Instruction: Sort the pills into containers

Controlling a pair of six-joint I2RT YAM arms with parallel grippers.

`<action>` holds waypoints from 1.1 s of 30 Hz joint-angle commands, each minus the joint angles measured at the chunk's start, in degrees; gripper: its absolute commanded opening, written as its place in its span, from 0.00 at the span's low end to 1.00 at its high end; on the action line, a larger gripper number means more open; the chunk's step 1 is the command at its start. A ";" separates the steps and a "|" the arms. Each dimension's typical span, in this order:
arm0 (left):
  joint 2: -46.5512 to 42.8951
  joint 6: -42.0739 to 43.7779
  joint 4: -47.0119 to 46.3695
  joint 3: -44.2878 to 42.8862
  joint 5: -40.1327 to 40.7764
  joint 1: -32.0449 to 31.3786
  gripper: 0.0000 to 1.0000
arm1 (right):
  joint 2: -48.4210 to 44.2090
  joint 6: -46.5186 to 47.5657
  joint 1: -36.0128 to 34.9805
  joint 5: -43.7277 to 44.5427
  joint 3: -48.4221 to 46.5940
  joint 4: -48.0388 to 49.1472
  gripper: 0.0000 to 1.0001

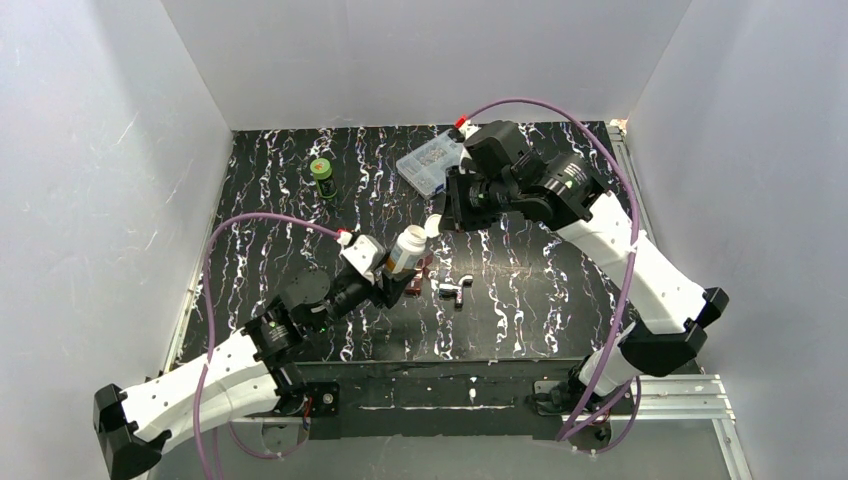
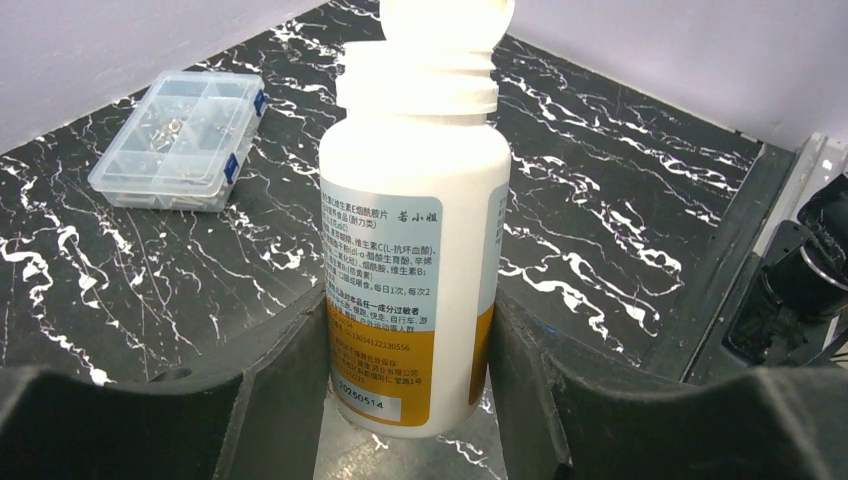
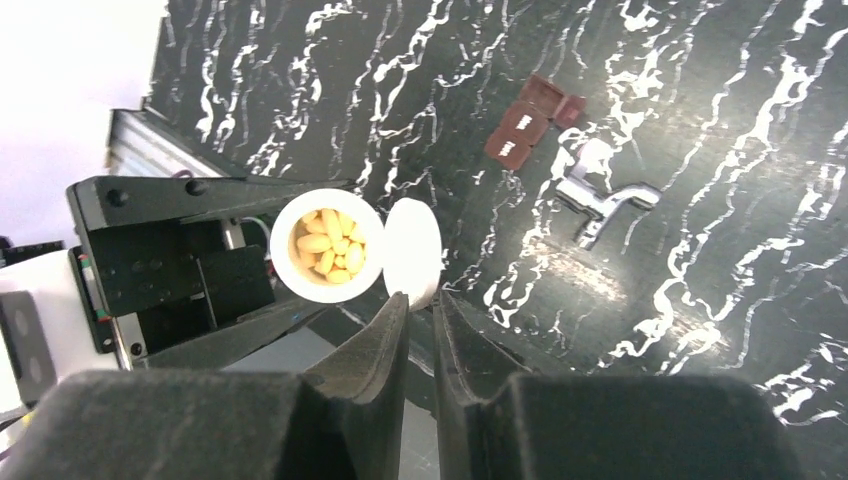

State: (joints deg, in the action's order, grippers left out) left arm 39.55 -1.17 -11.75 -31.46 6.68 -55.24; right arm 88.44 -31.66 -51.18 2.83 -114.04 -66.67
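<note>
Black marbled surface. My landmark is the white pill bottle, upright near the middle. My left gripper is clamped on its lower body. The clear compartment box lies well behind the bottle. My right gripper is pinched on the edge of the white lid, just beside the open mouth. The red-brown case lies flat near the bottle's right, with the silver piece just past it. Yellow pills are inside the bottle.
</note>
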 commanded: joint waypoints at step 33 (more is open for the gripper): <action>1.62 -1.47 -5.65 -4.30 0.31 -0.18 0.00 | 3.94 4.75 -5.46 7.32 -14.45 -3.23 0.80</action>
State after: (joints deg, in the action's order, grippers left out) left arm 40.91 -4.16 -17.58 -32.25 7.46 -55.24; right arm 84.58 -32.42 -55.00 -0.16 -118.56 -58.65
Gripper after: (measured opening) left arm 0.510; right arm 0.793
